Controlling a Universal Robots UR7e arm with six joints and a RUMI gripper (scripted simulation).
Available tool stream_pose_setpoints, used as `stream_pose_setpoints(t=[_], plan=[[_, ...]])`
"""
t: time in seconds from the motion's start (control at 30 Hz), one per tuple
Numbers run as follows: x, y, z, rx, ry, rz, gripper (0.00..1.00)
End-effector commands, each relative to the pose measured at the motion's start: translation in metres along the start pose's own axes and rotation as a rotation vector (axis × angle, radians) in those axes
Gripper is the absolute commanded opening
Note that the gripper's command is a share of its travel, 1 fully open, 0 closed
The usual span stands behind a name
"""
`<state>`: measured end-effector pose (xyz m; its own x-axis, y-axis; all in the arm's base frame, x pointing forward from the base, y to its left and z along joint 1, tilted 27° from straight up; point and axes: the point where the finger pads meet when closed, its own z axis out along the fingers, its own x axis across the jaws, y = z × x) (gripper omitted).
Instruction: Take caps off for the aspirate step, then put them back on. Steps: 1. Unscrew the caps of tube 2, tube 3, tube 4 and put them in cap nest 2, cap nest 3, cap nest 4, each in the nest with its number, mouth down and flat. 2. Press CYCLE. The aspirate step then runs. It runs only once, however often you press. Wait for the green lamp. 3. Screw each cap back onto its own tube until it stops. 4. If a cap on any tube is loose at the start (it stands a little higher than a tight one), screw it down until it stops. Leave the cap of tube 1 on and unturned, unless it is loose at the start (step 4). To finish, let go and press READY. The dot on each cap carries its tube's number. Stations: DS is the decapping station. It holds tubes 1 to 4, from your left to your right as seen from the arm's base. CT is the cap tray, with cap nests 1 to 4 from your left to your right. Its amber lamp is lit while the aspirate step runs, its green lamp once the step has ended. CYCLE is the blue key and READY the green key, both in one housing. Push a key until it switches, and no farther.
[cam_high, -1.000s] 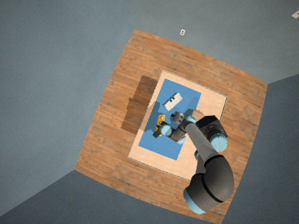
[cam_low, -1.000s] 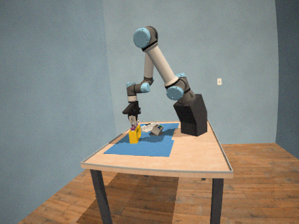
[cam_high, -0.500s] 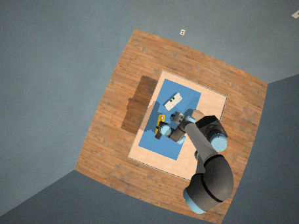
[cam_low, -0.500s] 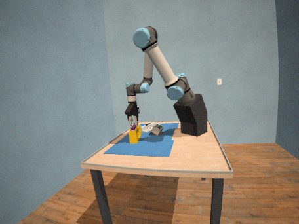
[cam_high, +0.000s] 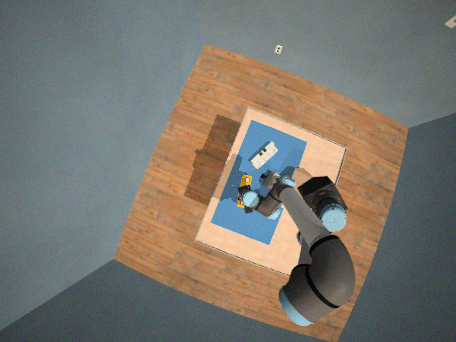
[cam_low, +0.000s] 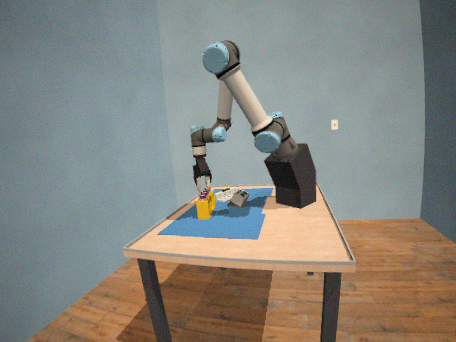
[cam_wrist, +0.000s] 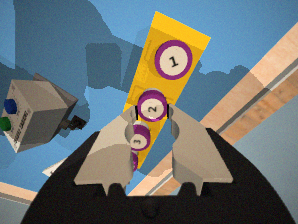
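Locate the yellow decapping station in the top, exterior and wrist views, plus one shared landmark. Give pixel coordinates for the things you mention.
Top: decapping station (cam_high: 246, 177) (cam_low: 203, 210) (cam_wrist: 187, 38) just left of center, partly under the arm.
Exterior: below the gripper (cam_high: 243, 190) (cam_low: 204, 192) (cam_wrist: 152, 105), left of center.
Wrist: slanting from upper center down between the fingers.
Shared landmark: blue mat (cam_high: 250, 227) (cam_low: 220, 230) (cam_wrist: 225, 52).

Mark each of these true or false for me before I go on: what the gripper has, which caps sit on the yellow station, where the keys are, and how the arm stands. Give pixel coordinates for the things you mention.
1. The gripper (cam_low: 203, 189) (cam_wrist: 152, 105) has its fingers either side of cap 2 (cam_wrist: 152, 108). True.
2. Cap 1 (cam_wrist: 173, 60) is off the decapping station (cam_low: 204, 209) (cam_wrist: 187, 34). False: it sits on the station, at the end beyond cap 2.
3. Cap 3 (cam_wrist: 139, 140) is on the decapping station. True.
4. The blue key (cam_wrist: 10, 106) and green key (cam_wrist: 4, 124) are in separate housings. False: both are in one grey housing (cam_low: 239, 200) (cam_wrist: 42, 117).
5. All the caps in the wrist view have purple rims. True.
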<state>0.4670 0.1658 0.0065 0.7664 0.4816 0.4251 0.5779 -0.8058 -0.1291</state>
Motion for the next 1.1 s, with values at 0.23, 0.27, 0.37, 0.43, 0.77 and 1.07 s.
stream_pose_setpoints(t=[0.23,0.27,0.37,0.43,0.77,1.07], plan=[[0.0004,0.0,-0.0003,0.013,0.002,-0.098,0.35],[0.0004,0.0,-0.0004,0.013,0.002,-0.098,0.35],[0.0004,0.0,-0.0004,0.013,0.002,-0.098,0.35],[0.0004,0.0001,-0.0004,0.013,0.002,-0.098,0.35],[0.0003,0.0001,-0.0004,0.014,0.0,0.319,0.35],[0.0003,0.0001,-0.0004,0.014,-0.003,0.735,0.35]])
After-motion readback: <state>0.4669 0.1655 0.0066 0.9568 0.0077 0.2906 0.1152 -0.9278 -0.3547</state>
